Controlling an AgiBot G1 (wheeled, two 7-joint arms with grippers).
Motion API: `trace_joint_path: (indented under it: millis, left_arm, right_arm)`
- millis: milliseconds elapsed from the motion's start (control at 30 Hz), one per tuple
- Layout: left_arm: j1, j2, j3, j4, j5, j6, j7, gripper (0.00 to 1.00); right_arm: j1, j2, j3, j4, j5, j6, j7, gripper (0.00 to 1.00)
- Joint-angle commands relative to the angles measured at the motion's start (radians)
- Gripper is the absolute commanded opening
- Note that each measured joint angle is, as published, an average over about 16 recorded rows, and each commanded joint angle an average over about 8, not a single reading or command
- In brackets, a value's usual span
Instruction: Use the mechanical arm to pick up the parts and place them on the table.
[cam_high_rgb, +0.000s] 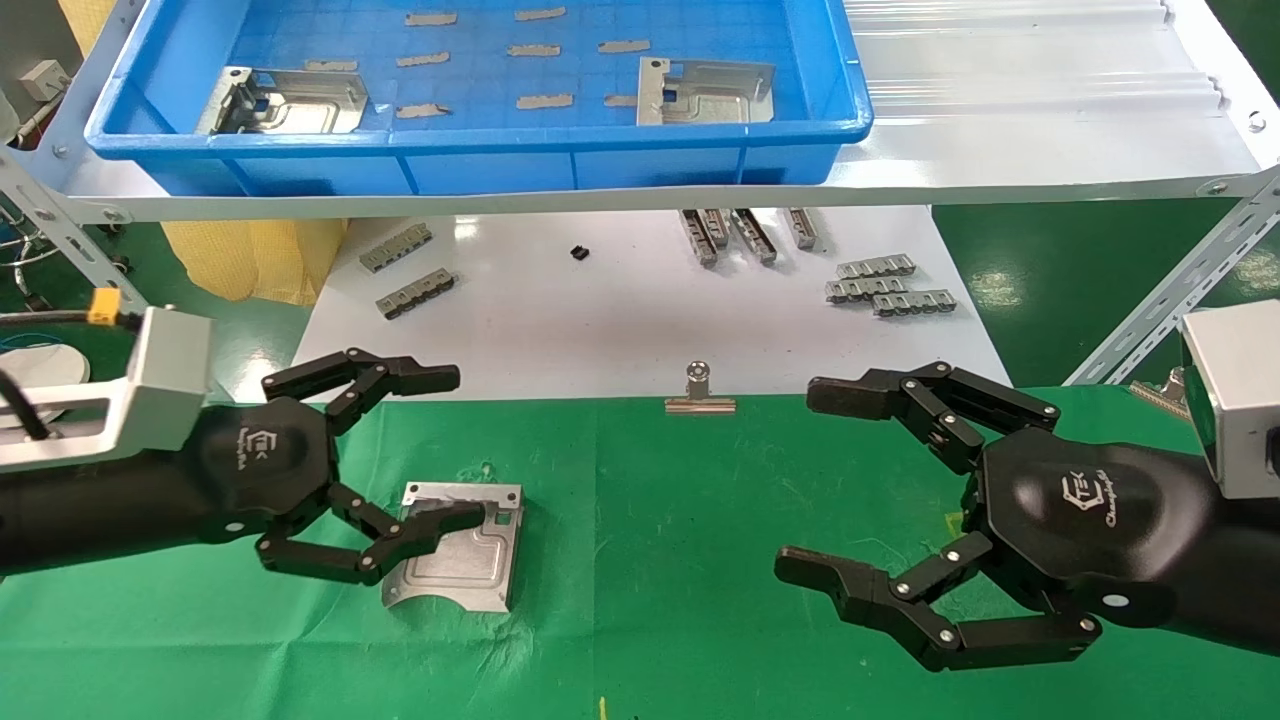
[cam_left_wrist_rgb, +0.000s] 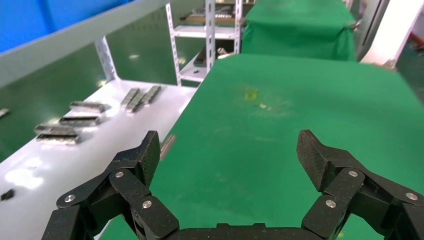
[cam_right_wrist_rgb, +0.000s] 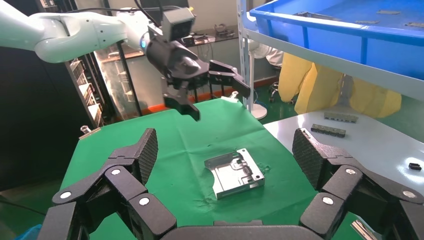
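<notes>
- One part (cam_high_rgb: 455, 545) lies flat on the green table (cam_high_rgb: 650, 600), near the left gripper (cam_high_rgb: 410, 450), which hangs above it with its jaws spread wide and nothing between them.
- From the right wrist view that gripper clearly floats well above the plate — not touching it.
- The right gripper (cam_high_rgb: 850, 490) hovers over bare cloth on the other side, fingers also wide apart and empty.
- Two more parts, one (cam_high_rgb: 285, 100) at the left and one (cam_high_rgb: 705, 92) at the right, sit in the blue tray (cam_high_rgb: 480, 150) up on the shelf.
- What I'd worry about: the thin plates lie flat on the tray floor, so fingers may skate over an edge rather than get under it, and the tray wall could block the approach.
- The wrinkled cloth might snag a fingertip on a low pass.
- Hard to tell: the left finger crosses the plate's corner in the head view, and the tray's far side is cut off — more parts there, I can't say.
</notes>
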Motion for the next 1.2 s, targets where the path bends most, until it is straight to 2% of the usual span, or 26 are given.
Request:
trace_joint_path:
  millis: [33,667,1200]
  left_arm:
    - [0.023,-0.014,-0.015,-0.043,-0.019,-0.003,-0.025,1.0]
    - [0.225,-0.135,-0.145,-0.434,-0.191,-0.032,-0.244,1.0]
    - [0.229,-0.137,-0.147,-0.439,-0.194,-0.033,-0.246,1.0]
  right_arm:
    - [0.0,0.0,0.0,0.0,0.0,0.0,0.0,1.0]
    - [0.0,0.0,0.0,0.0,0.0,0.0,0.0,1.0]
    - [0.0,0.0,0.0,0.0,0.0,0.0,0.0,1.0]
